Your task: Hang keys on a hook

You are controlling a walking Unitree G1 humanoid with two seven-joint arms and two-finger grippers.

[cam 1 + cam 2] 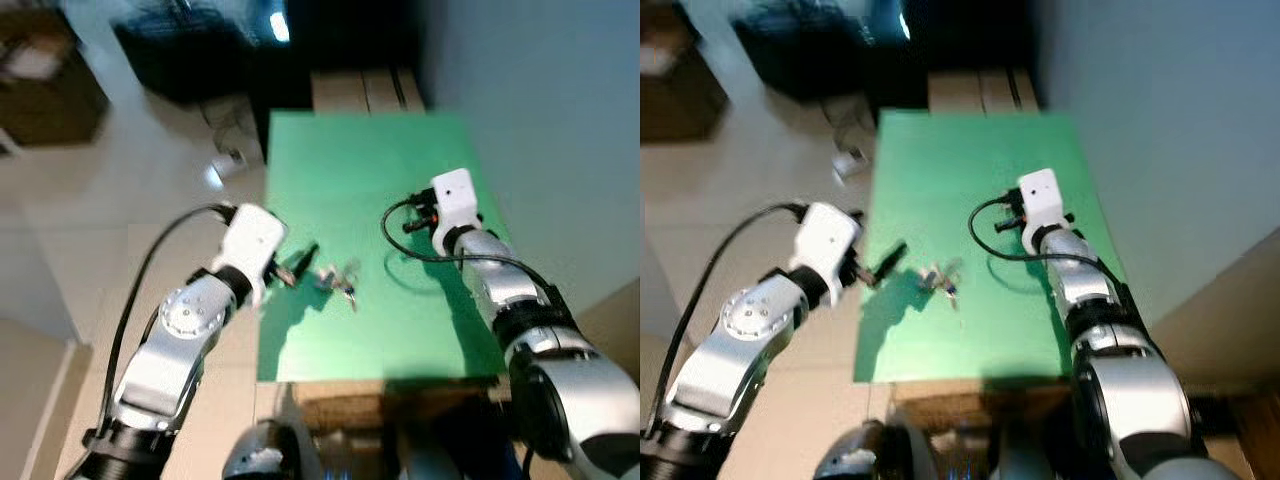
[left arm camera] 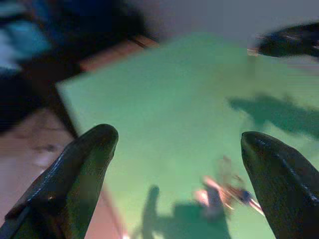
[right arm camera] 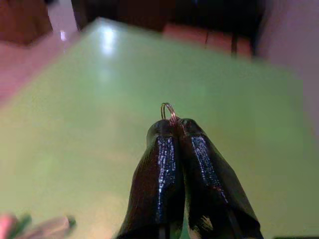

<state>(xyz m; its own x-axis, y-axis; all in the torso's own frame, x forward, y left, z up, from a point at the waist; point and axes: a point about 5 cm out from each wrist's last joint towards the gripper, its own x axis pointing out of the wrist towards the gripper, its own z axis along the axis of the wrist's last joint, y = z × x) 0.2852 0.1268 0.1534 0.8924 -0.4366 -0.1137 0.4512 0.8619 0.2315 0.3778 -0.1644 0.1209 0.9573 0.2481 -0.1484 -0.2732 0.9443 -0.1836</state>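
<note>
Lying on the green tabletop (image 1: 380,180), toward its near left part: the keys (image 1: 340,281), a small loose bunch with a blue piece, flat on the surface, blurred in every view.

Hovering just left of the keys, near the tabletop's left edge: the left hand (image 1: 297,264), fingers (image 2: 82,169) spread wide apart, gripping nothing, pointing toward the bunch without touching it. Showing between the two fingertips in the left wrist view: the keys (image 2: 227,189) and the hand's shadow on the green.

Reaching over the tabletop's right part, a little farther off and well apart from the keys: the right hand (image 3: 174,124), fingers (image 3: 162,169) pressed together, pinching a small metal ring (image 3: 168,111) that is sticking up from the tips. Looping beside the right wrist: a black cable (image 1: 400,235).

Sitting beyond the far edge of the tabletop: cardboard boxes (image 1: 365,90) against a dark background, too blurred for detail. Standing on the pale floor (image 1: 120,190), far left: a brown box (image 1: 45,85).
</note>
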